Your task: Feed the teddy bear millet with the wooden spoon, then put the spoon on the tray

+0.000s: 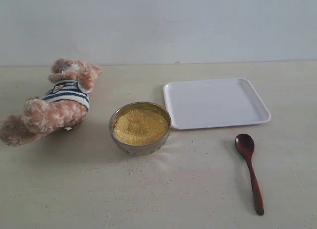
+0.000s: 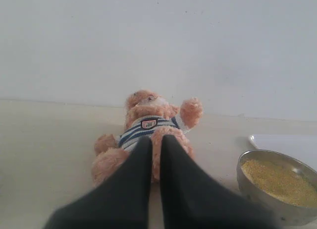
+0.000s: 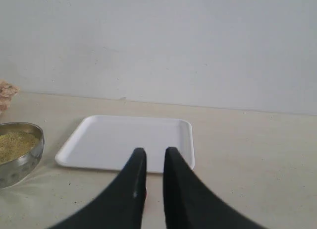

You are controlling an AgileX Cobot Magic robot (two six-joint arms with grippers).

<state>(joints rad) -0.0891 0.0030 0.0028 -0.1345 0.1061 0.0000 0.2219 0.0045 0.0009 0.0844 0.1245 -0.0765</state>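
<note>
Slim dark reddish-brown wooden spoon [image 1: 249, 169] lies loose on the pale table [image 1: 198, 189].
From the round shiny steel bowl [image 1: 140, 147] of yellow millet [image 1: 140, 126], the fluffy light-brown teddy bear [image 1: 59, 107] lies at nine o'clock, the flat white rectangular tray [image 1: 215, 102] at two, the spoon at four. The left gripper [image 2: 155, 142] is closed and empty. The right gripper [image 3: 155, 154] shows a narrow gap; it is slightly open.

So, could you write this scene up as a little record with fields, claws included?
teddy bear: lying on its back, left of the steel bowl
millet: fills the steel bowl; some spilled on the table
tray: white, empty, right of the bowl
wooden spoon: flat on the table, in front of the tray, untouched
left claw: shut, empty, facing the bear
right claw: slightly open, empty, facing the tray
</note>
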